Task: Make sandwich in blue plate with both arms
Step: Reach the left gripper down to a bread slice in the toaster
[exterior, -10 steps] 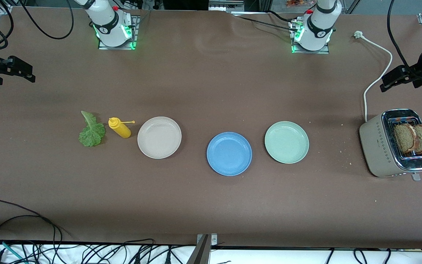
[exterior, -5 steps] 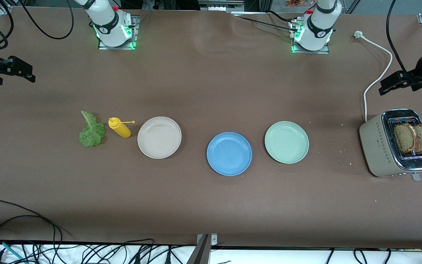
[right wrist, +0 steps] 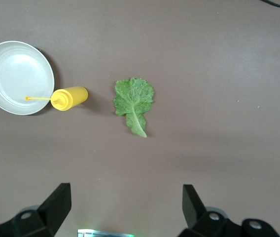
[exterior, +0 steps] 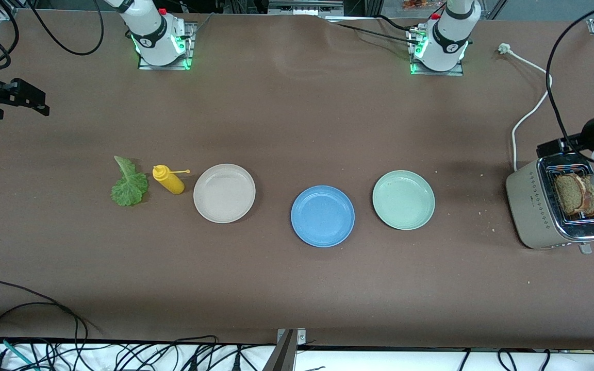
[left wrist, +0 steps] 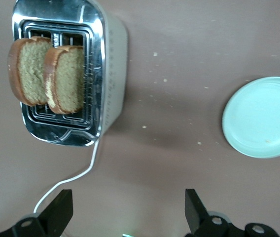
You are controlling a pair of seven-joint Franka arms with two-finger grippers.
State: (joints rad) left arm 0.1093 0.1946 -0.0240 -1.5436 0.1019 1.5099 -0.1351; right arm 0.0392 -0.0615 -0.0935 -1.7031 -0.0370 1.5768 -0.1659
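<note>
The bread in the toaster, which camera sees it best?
The left wrist view: both bread slices stand large and unblocked in the toaster. The front view shows them small at the table's edge, partly covered by the left arm. The right wrist view misses them.

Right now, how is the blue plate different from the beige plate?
The blue plate is blue; the beige plate is pale beige. The blue plate sits nearer the front camera, between the beige plate and the pale green plate; the beige plate lies beside the yellow squeeze bottle. Both are round, shallow and hold nothing.
</note>
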